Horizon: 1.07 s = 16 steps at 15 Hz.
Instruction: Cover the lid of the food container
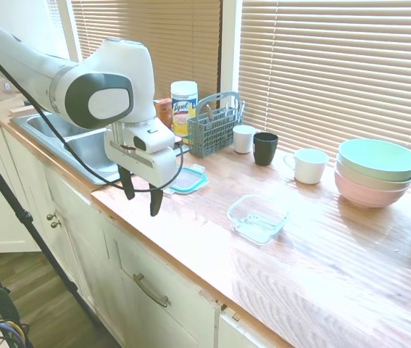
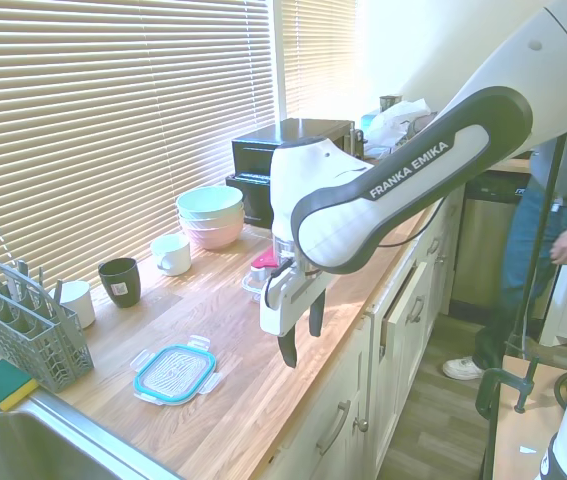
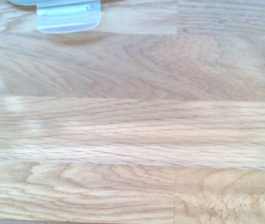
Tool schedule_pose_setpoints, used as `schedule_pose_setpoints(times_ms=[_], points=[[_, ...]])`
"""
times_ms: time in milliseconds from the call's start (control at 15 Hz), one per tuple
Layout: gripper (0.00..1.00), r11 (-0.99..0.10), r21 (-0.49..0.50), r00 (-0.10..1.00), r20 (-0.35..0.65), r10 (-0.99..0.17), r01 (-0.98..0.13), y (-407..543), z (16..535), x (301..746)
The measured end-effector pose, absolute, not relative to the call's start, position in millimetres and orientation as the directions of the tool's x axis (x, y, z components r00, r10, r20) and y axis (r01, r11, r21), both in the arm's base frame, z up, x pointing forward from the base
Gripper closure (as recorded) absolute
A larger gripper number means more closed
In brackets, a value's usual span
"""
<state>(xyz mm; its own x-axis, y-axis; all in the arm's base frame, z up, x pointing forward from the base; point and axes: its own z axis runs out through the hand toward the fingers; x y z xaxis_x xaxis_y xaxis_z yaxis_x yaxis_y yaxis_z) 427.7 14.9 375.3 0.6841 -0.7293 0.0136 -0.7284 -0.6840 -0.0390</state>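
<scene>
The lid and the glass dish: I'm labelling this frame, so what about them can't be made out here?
- Lid, first exterior view: the end effector covers its near part.
- Glass dish, second exterior view: mostly hidden behind the arm.
- Wrist view: only one clear snap tab shows, cut off by the edge; the dish is out of frame.

Wooden countertop [image 1: 335, 246], lid [image 2: 174, 371], food container [image 1: 257, 217], mugs [image 1: 309, 165], stacked bowls [image 1: 376, 171], cutlery basket [image 1: 213, 126]

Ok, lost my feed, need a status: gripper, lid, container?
Gripper open, empty, above counter edge. Lid flat on counter, untouched. Food container uncovered, apart from lid. Nothing between them.
</scene>
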Motion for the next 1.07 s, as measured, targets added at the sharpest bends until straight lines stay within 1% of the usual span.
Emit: schedule_pose_setpoints(times_ms=[400,800,1067], points=[[0.00,-0.693,-0.028,0.692,0.020,-0.721,-0.721,24.7,373.2,427.5],[0.00,-0.696,0.007,0.693,0.107,-0.713,-0.718,94.0,372.1,427.4],[0.00,-0.691,0.005,0.685,0.137,-0.716,-0.723,139.2,378.1,449.1]])
